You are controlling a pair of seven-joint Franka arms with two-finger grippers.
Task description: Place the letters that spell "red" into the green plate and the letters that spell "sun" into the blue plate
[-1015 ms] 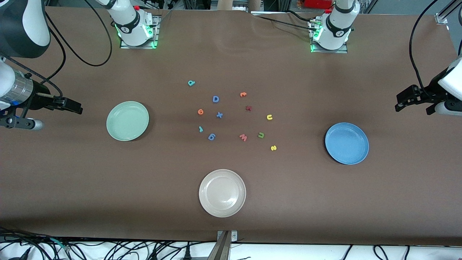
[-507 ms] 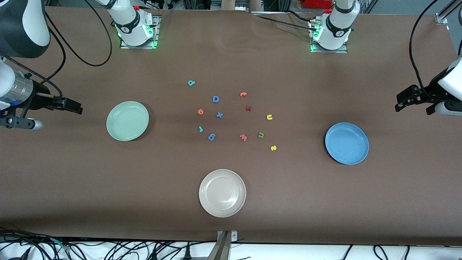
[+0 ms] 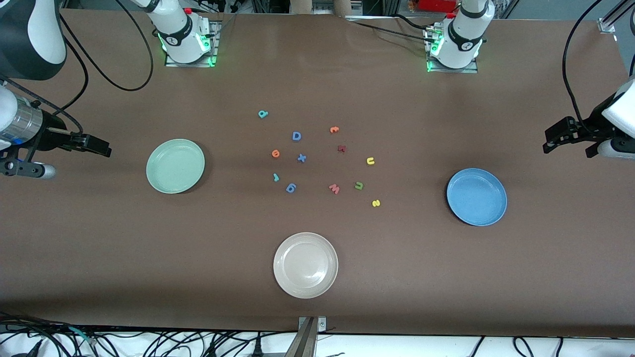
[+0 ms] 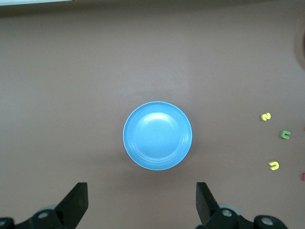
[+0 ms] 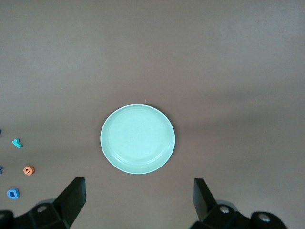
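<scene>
Foam letters that spell "red" and "sun" are scattered mid-frame between the green plate and blue plate; both the left gripper and right gripper, raised with jaws spread empty, should be lowered squarely over one tiny letter.

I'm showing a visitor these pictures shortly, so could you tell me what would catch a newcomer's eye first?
Probably the scatter of small foam letters mid-table, ringed by three plates: the green plate toward the right arm's end, the blue plate toward the left arm's end, and a whitish plate nearest the front camera. Both arms wait at the table's ends, the left pincer and right pincer open and empty.
</scene>
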